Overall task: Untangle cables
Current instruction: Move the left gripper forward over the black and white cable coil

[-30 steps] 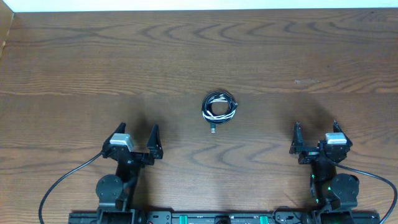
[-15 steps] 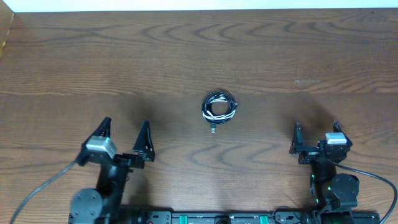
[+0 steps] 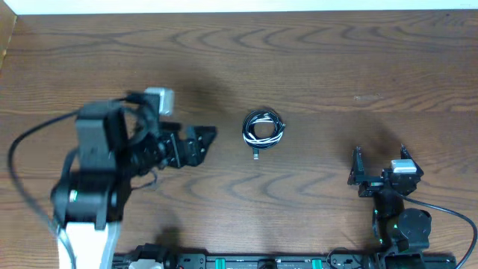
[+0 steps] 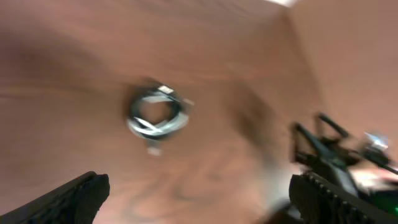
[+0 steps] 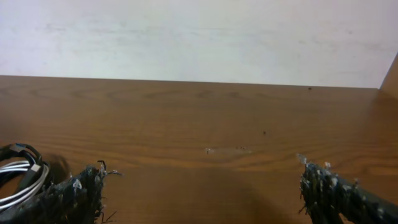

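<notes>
We see small coil of thin black and white cables [image 3: 264, 128] lying mid dark wooden tabletop [image 3: 336, 60]. Left end effector [image 4: 199, 183] near coil's left side, fingers wide apart, empty. Right end effector [image 3: 379, 161] well apart from coil, fingers spread, empty.

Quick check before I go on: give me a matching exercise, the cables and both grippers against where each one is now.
1. cables
2. left gripper
3. right gripper

A. open, by the front right of the table
B. coiled together, middle of the table
C. open, just left of the cables

Pairs: 1-B, 2-C, 3-A
</notes>
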You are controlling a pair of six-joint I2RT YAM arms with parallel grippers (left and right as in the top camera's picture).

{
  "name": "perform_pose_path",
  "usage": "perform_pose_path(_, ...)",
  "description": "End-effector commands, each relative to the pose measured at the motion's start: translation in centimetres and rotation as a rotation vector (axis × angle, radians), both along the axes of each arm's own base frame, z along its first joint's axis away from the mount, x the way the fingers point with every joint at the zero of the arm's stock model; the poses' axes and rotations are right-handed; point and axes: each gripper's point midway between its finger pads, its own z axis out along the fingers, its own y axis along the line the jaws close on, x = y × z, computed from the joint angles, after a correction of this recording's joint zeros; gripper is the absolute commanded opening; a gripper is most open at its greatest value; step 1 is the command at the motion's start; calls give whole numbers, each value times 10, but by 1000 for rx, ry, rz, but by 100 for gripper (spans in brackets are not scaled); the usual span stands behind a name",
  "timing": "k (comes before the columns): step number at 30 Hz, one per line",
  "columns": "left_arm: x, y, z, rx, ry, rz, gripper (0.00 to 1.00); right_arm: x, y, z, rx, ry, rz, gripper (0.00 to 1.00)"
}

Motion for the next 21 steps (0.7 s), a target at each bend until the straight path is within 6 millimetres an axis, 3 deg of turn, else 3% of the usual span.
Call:
perform_pose_path(1, -6, -22, 4, -137, 81, -127, 98, 0, -2, 0, -8, 0, -8, 99)
perform_pose_path(5, -2, -4, -54, 2, 374, 71, 98, 0, -2, 0, -8, 0, -8, 99)
perform_pose_path(9, -10, 0, -97, 183, 540, 143, 98, 0, -2, 0, -8, 0, -8, 99)
perform_pose_path(13, -8, -12, -122, 251, 640, 192, 98, 0, -2, 0, -8, 0, -8, 99)
perform_pose_path(21, 25, -38, -167, 232, 742, 253, 98, 0, -2, 0, -8, 0, -8, 99)
